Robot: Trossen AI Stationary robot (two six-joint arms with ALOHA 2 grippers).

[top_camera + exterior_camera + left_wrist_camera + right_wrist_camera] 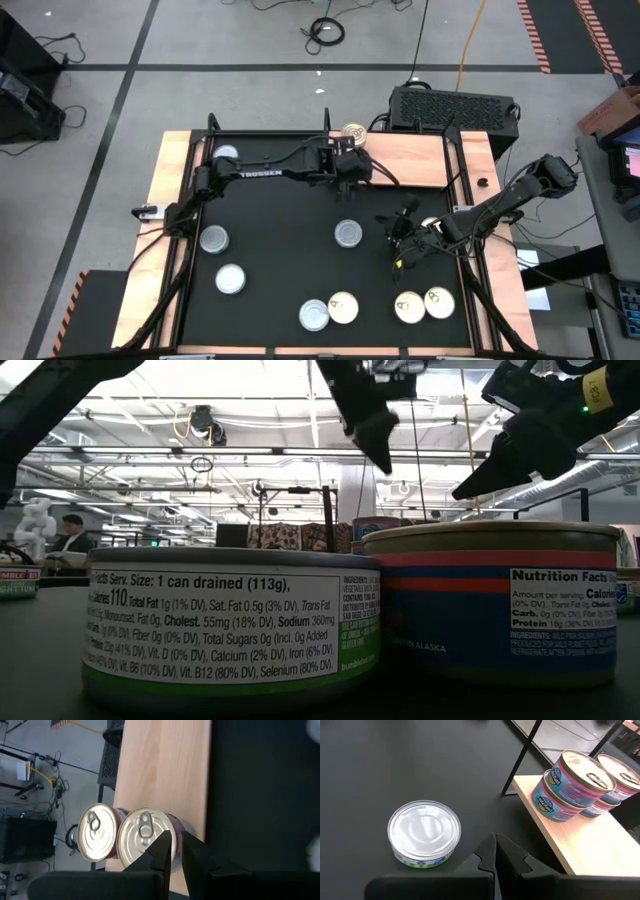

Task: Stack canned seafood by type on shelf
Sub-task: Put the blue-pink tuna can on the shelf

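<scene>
The shelf [420,160] is a light wooden board along the table's far edge. Two stacks of cream-gold pull-tab tins [572,785] [615,782] stand on it, seen from above in the left wrist view [142,837]. Silvery-lidded tins lie on the black mat [348,234] [213,239] [231,279] [313,315]; one [226,155] lies near the shelf's left end. Cream-gold tins sit near the near edge [343,307] [408,307] [438,302]. My left gripper [176,847] hovers beside the stacks, only a thin slit between its fingers. My right gripper [495,847] is shut, raised right of the middle silvery tin [424,834].
A black frame post [520,757] stands at the shelf's edge, and side rails [462,190] run along the mat. A further cream-gold tin [430,224] lies partly under my right arm. Two tins [230,625] [500,605] stand right in front of the low camera. A black box [452,106] sits behind the table.
</scene>
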